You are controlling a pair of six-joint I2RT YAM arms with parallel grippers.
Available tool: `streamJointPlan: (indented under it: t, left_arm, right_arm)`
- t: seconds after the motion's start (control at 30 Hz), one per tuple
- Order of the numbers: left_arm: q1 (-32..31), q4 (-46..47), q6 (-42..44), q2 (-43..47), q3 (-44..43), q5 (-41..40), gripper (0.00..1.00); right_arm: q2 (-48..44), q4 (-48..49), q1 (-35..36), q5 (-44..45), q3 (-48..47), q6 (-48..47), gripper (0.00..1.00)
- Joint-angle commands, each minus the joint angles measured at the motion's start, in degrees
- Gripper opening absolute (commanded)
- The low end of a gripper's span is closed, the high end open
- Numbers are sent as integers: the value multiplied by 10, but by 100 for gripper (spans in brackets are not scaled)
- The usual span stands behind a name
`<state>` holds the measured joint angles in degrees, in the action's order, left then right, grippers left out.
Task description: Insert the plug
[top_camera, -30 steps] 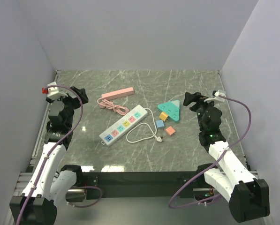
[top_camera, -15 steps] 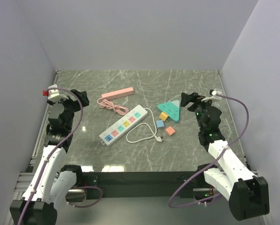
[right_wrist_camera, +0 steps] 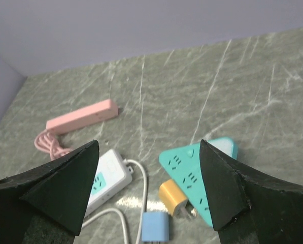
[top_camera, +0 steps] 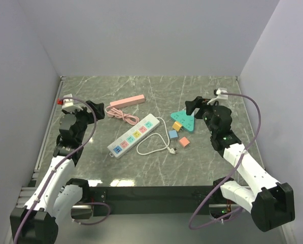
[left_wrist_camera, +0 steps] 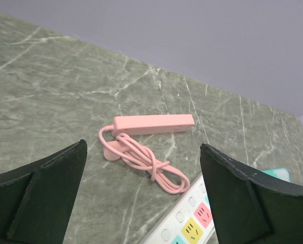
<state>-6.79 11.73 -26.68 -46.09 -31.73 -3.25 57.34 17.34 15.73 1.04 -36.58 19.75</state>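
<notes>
Hanging wide open and empty, left gripper (top_camera: pixel 97 109) and right gripper (top_camera: pixel 194 107) sit apart from the white cord's plug (top_camera: pixel 174 150), probably light, rigid, slick: pinch its body's flat sides.

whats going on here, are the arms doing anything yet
Nothing is held yet. The left gripper is open and faces the pink power strip. The right gripper is open above the teal triangular socket block and the orange adapter beside it. The white power strip lies mid-table, its plug loose on the table, not inserted.
</notes>
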Motion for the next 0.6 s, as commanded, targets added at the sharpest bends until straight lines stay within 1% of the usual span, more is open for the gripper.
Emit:
streamJointPlan:
  t: [0.0, 0.2, 0.37, 0.43, 0.57]
  left_arm:
    - [-18, 39, 0, -11, -2, 3, 99]
    - [-26, 53, -1, -23, 5, 3, 99]
    - [-28, 42, 1, -23, 3, -3, 100]
    - [-29, 39, 0, -20, 2, -3, 99]
    - [-29, 38, 1, -19, 3, -10, 99]
  right_arm:
    - [-3, -71, 23, 34, -33, -10, 86]
    - [9, -143, 42, 45, -54, -7, 85]
    - [52, -205, 65, 60, -87, -16, 84]
    - [68, -215, 79, 71, -94, -30, 84]
    - [95, -248, 83, 91, -122, -49, 84]
